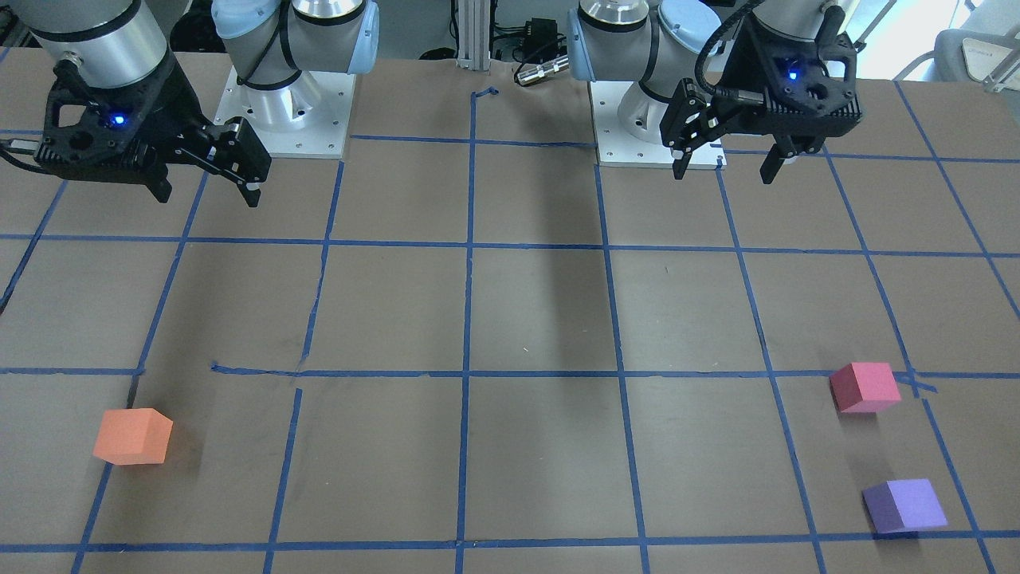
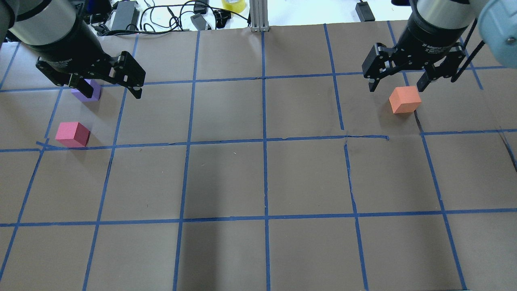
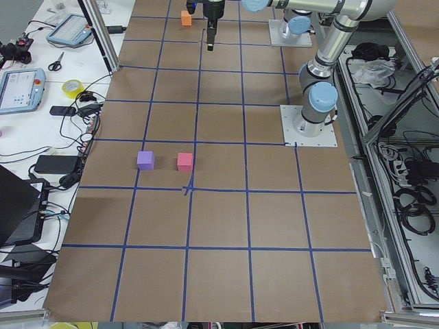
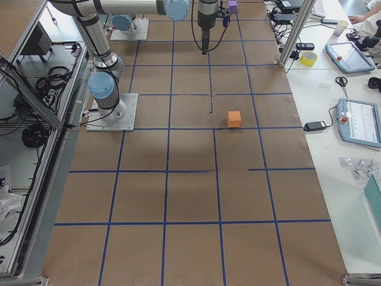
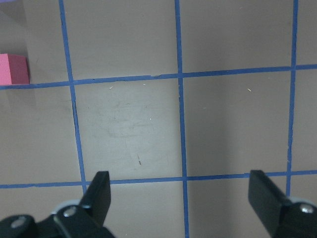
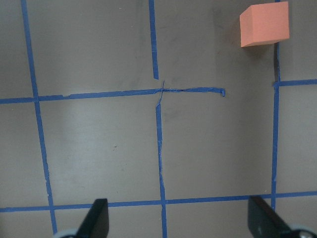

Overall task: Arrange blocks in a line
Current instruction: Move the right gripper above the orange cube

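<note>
- The three blocks sit on the taped table [image 1: 542,319], all on the side far from the robot's bases. The orange block [image 1: 133,436] is alone at the robot's right. The pinkish-red block [image 1: 865,387] and purple block [image 1: 904,505] are near each other at its left, well apart from the orange one.
- The left gripper [image 1: 723,159] hangs above the table with its jaws spread wide and nothing between them. The right gripper [image 1: 209,187] is likewise open and empty.
- The cubes look matte and foam-like, so they are probably light, slightly yielding and not slippery. A firm squeeze might dent them rather than break them.
- The best hold is likely across two opposite flat faces, at about mid-height, with the jaws squared to those faces. Each cube sits turned a little against the tape grid.
- In the overhead view the left gripper's fingers cover part of the purple block.
- The left wrist view catches only an edge of the pinkish-red block.
- Both wrist views cut off the fingers at the bottom edge.
</note>
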You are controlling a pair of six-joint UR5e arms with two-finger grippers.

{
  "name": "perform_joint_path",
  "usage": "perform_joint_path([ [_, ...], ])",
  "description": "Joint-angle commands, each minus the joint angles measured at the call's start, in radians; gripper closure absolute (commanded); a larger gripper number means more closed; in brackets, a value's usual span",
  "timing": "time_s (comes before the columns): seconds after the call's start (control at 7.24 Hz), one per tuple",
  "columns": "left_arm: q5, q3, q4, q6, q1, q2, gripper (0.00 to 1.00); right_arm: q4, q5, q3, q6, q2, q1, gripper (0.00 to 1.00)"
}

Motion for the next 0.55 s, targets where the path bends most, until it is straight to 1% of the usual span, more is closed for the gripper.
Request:
perform_joint_path([
  [0.0, 0.0, 0.0, 0.0, 0.0, 0.0, 0.0, 0.0, 0.0, -0.001, 0.0, 0.001, 0.004, -0.003, 0.0],
  [0.41, 0.0, 0.0, -0.001, 0.0, 0.0, 0.0, 0.0, 0.0, -0.001, 0.0, 0.003, 0.034, -0.003, 0.0],
])
